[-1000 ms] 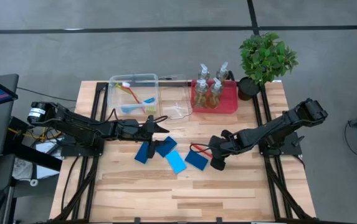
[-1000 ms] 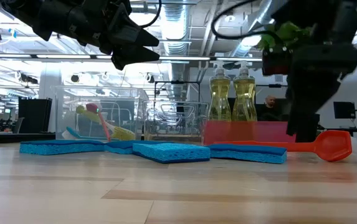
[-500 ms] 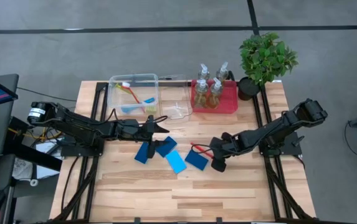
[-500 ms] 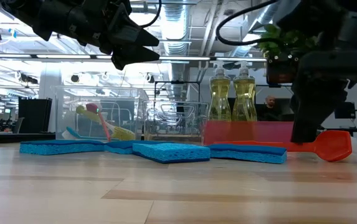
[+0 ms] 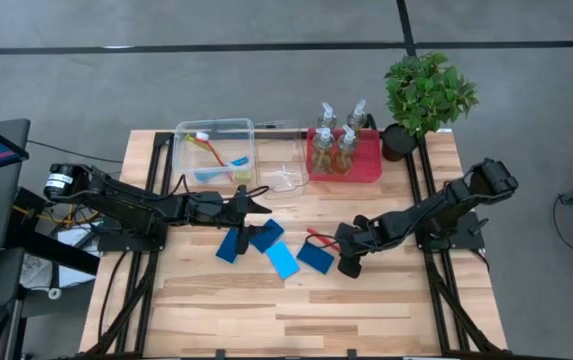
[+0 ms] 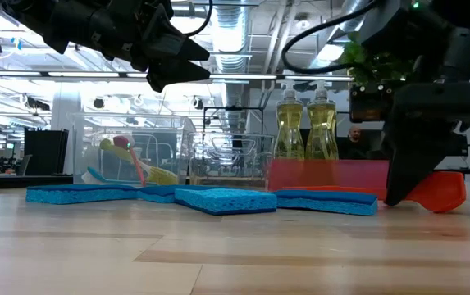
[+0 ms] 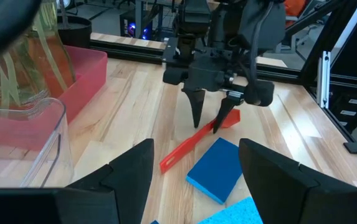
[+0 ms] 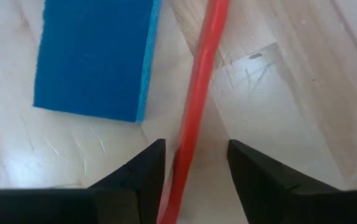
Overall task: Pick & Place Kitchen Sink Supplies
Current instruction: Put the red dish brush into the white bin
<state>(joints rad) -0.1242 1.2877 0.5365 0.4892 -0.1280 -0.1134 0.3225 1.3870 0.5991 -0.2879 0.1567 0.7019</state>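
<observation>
The right tool [image 5: 347, 266] is down at the tabletop [image 5: 366, 310], toward four o'clock from its centre, with its fingers apart and straddling the handle of the red scoop [image 7: 194, 142]; the right wrist view shows the handle running between the two fingers, not yet pinched. Beside it at nine o'clock lies a blue sponge [image 5: 315, 256], touching or nearly touching the handle, with three more blue sponges [image 5: 251, 240] strewn toward the centre. The left tool [image 5: 258, 203] hovers above those sponges with its fingers wide apart, holding nothing. The four pump bottles [image 5: 334, 138] stand in the red tray [image 5: 371, 170] at one o'clock, and brushes [image 5: 216, 158] already lie in the clear bin [image 5: 181, 135] at eleven o'clock. The risks, as I judge them, come from the slim handle lying flat: if the fingers close off-centre it may roll or squirt out sideways; gripped far from the head, the scoop could droop and swing on lifting; and fingertips pressed against the wood may scrape or nudge the neighbouring sponge.
</observation>
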